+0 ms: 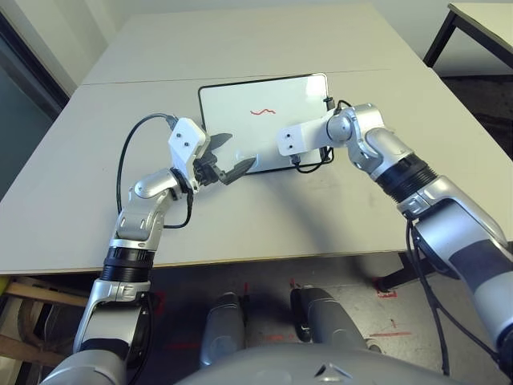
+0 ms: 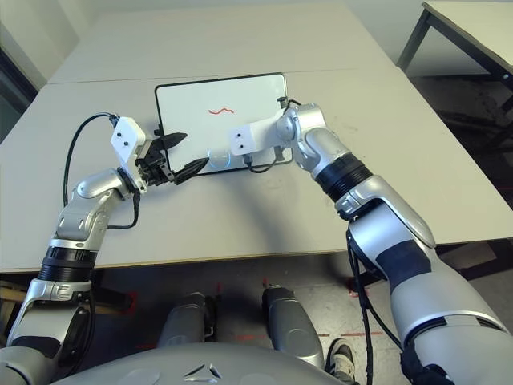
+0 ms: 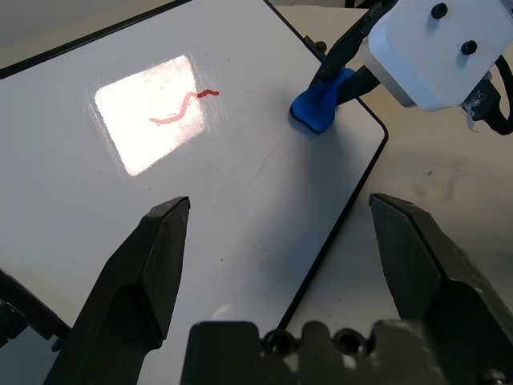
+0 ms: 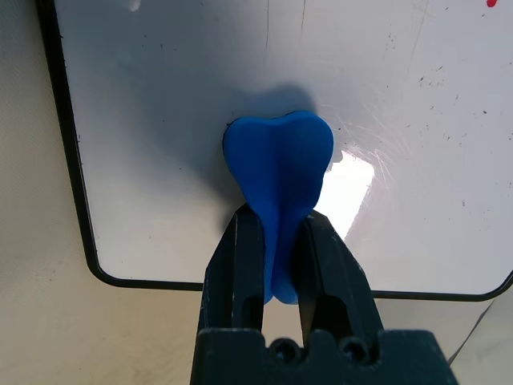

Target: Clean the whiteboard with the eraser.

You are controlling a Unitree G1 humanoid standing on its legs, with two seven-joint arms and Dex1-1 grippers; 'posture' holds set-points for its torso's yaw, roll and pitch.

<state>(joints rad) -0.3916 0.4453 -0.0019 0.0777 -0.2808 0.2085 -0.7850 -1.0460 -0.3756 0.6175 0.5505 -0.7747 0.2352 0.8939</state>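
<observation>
Writing on the whiteboard amounts to one short red squiggle near the board's middle, a wavy stroke rather than letters; nothing legible, no brand or label, shows on the board, the arms or the table. The board lies flat on the pale table, its thin dark frame with rounded corners standing out against the tabletop, and a small knob sits at its right side edge. The right gripper is clamped on the eraser, its two black fingers pinching the blue block at its narrow waist, with the wider lobe pressed on the white surface just inside the board's right side edge. In the left wrist view the eraser sits well apart from the red stroke, with bare white board between them. The left gripper hangs at the board's near left corner with its fingers spread wide, holding nothing, one tip over the white surface and the other at the frame's near edge. Around the board the tabletop is bare: broad open room beyond its far edge and to its left, a seam between two table halves running just past the far edge, and a strip of table between the near frame and the table's front edge.
</observation>
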